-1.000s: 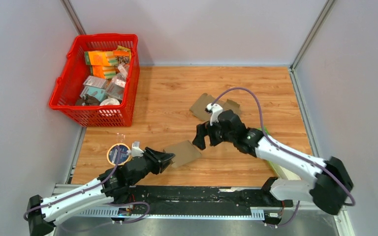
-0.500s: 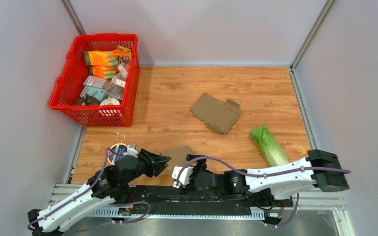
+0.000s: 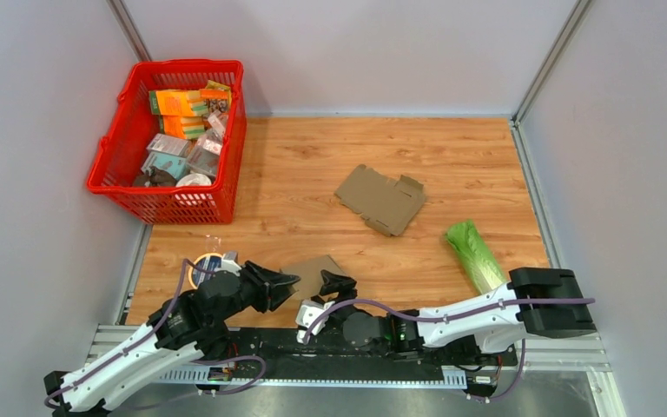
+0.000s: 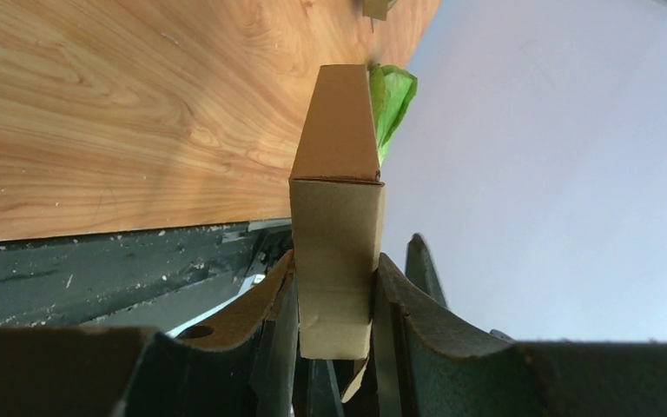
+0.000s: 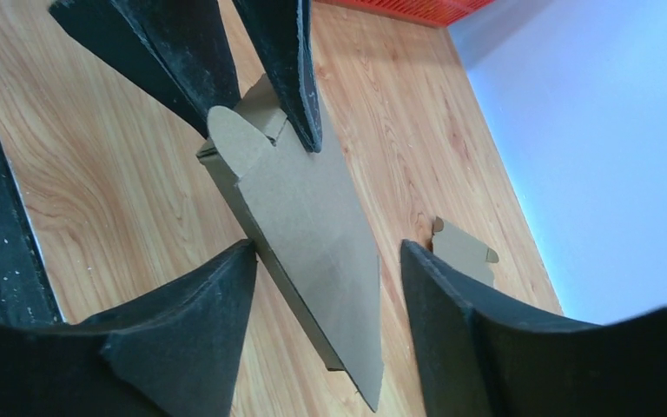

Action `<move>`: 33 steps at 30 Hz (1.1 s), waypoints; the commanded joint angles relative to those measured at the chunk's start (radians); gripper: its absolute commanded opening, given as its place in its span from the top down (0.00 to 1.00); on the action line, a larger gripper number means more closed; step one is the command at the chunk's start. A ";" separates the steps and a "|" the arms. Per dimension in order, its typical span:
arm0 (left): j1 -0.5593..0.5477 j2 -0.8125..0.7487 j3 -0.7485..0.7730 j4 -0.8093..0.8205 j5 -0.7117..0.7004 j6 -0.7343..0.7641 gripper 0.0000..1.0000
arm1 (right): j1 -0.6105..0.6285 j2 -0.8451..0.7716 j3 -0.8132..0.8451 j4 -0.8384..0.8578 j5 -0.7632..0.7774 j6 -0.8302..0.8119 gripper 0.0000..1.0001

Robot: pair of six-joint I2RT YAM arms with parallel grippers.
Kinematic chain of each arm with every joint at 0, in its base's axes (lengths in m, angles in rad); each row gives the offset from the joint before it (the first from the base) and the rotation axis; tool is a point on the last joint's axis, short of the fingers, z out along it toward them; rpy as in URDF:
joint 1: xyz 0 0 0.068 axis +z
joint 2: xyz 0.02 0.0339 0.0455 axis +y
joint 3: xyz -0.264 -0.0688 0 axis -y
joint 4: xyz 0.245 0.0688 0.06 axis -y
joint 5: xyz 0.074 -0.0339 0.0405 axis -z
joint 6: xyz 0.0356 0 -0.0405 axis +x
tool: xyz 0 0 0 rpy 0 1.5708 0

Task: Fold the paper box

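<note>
Paper box (image 4: 337,248), plain brown, clamped in left tool (image 4: 337,291); basket (image 3: 182,207) labels illegible.

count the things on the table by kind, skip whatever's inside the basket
cardboard blanks: 2, held blank and flat blank
cabbage: 1
red basket: 1
yellow-rimmed roll: 1
total: 5

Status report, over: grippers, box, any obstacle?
Left gripper shut on box. Right gripper open, straddling box's free end. Cabbage off to the right, clear.
</note>
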 commanded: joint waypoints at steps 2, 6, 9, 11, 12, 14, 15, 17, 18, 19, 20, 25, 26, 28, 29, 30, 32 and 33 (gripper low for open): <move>-0.001 0.038 0.031 0.063 0.027 -0.013 0.83 | 0.018 -0.023 -0.034 0.169 0.074 -0.005 0.43; -0.001 0.075 0.068 0.086 -0.009 0.066 0.57 | 0.018 -0.084 -0.029 0.060 0.065 0.065 0.51; -0.001 0.116 0.160 0.017 -0.075 0.270 0.27 | 0.016 -0.163 -0.014 -0.113 0.036 0.183 0.56; -0.002 0.151 0.212 -0.015 -0.123 0.453 0.26 | 0.015 -0.208 -0.014 -0.198 0.005 0.278 0.58; -0.001 0.161 0.270 -0.070 -0.138 0.511 0.26 | 0.012 -0.248 -0.009 -0.301 -0.016 0.310 0.58; -0.001 0.182 0.321 -0.115 -0.172 0.688 0.25 | 0.001 -0.288 0.014 -0.398 -0.073 0.379 0.58; -0.003 0.188 0.359 -0.145 -0.178 0.744 0.25 | -0.013 -0.302 0.024 -0.509 -0.104 0.443 0.57; -0.001 0.198 0.381 -0.184 -0.210 0.824 0.25 | -0.027 -0.328 0.044 -0.590 -0.119 0.505 0.57; -0.001 0.199 0.370 -0.190 -0.221 0.832 0.25 | -0.056 -0.328 0.050 -0.642 -0.166 0.546 0.56; -0.001 0.196 0.358 -0.192 -0.221 0.826 0.25 | -0.062 -0.323 0.060 -0.668 -0.165 0.588 0.55; -0.001 0.192 0.346 -0.176 -0.198 0.824 0.25 | -0.062 -0.328 0.061 -0.679 -0.147 0.608 0.53; -0.003 0.242 0.269 -0.064 -0.114 0.806 0.27 | -0.142 -0.444 0.023 -0.621 -0.357 0.732 0.17; -0.002 0.263 0.272 -0.070 -0.091 0.804 0.27 | -0.169 -0.519 0.006 -0.604 -0.422 0.740 0.09; -0.003 0.276 0.272 -0.098 -0.089 0.778 0.26 | -0.209 -0.584 -0.034 -0.573 -0.479 0.743 0.00; -0.002 0.271 0.263 -0.089 -0.078 0.757 0.23 | -0.258 -0.604 -0.046 -0.578 -0.510 0.736 0.00; -0.003 0.265 0.237 -0.055 -0.074 0.746 0.21 | -0.290 -0.636 -0.060 -0.573 -0.545 0.728 0.00; -0.003 0.252 0.197 -0.019 -0.057 0.711 0.21 | -0.388 -0.653 -0.080 -0.562 -0.604 0.764 0.03; -0.003 0.245 0.186 0.020 -0.052 0.702 0.21 | -0.415 -0.670 -0.087 -0.527 -0.596 0.790 0.04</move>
